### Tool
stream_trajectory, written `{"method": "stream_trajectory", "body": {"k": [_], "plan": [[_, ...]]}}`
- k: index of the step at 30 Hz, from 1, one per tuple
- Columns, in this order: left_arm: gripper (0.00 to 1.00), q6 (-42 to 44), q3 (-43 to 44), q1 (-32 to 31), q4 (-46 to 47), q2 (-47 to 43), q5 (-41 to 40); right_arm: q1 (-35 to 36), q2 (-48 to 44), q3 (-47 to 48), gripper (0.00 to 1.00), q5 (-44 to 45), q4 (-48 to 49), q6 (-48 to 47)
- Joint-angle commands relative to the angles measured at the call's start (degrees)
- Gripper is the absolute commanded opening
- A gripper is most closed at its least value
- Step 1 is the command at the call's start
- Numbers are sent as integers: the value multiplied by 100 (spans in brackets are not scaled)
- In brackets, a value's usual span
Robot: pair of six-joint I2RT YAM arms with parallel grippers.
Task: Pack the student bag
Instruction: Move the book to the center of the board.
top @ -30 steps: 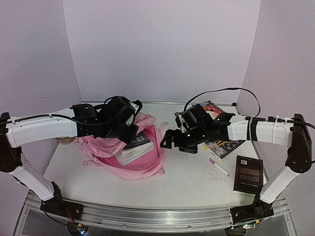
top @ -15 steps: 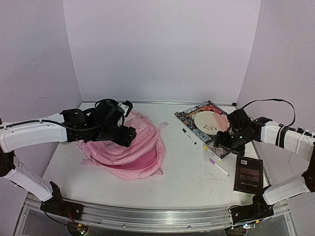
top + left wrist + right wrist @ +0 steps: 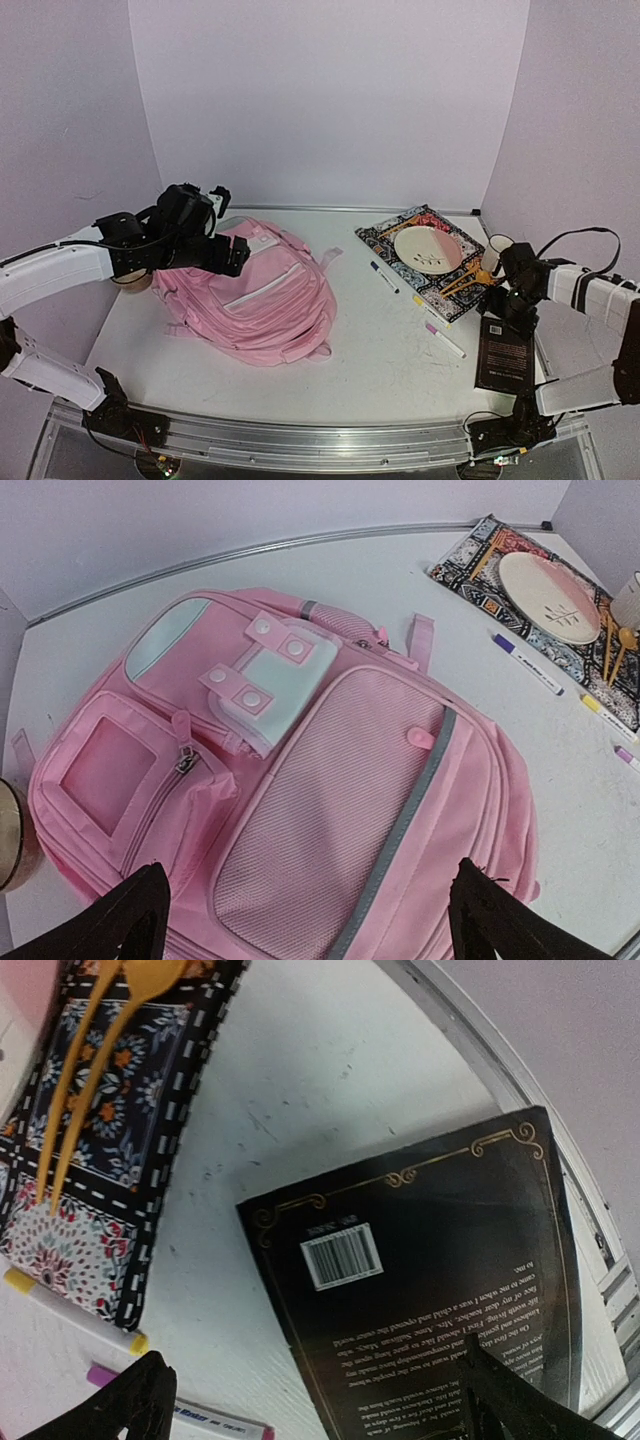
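Note:
The student bag point(image 3: 262, 302), a big pink backpack, lies flat on the left half of the table with its front pockets facing up point(image 3: 330, 780). My left gripper point(image 3: 226, 238) hovers above its back left part, open, with nothing between the fingers; in the left wrist view the gripper point(image 3: 310, 905) frames the mesh pocket. My right gripper point(image 3: 513, 305) hangs open over the top edge of a black book point(image 3: 505, 353) at the right. In the right wrist view this gripper point(image 3: 315, 1375) straddles the book's back cover point(image 3: 430, 1280) without touching it.
A patterned placemat point(image 3: 396, 236) at the back right carries a pale plate point(image 3: 425, 247) and orange cutlery point(image 3: 470, 279). Three markers point(image 3: 384, 277) point(image 3: 424, 307) point(image 3: 444, 340) lie between bag and book. A white cup point(image 3: 497, 243) stands near the right wall, a tan round object point(image 3: 130, 283) left of the bag.
The left gripper let go of the bag's opening and rose; the bag dropped flat, hiding the books inside. The right arm swung from the bag to above the black book.

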Motion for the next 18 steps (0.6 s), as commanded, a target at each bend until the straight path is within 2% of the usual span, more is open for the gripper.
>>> {"method": "stream_trajectory", "body": {"k": [1,8,14,18], "plan": [[99,315,-201,119,123,-219,-206,-154,402,-333,98,-391,-33,268],[99,411,-446,144,393,-328,-514,-171,836,-626,98,-1126,412,422],[99,437,-518,144,486,-667,-651,-145,1046,-1085,98,-2507,1317,621],[99,458,-533,144,525,-742,-657,359,1179,-1105,98,-2582,1481,1031]]}}
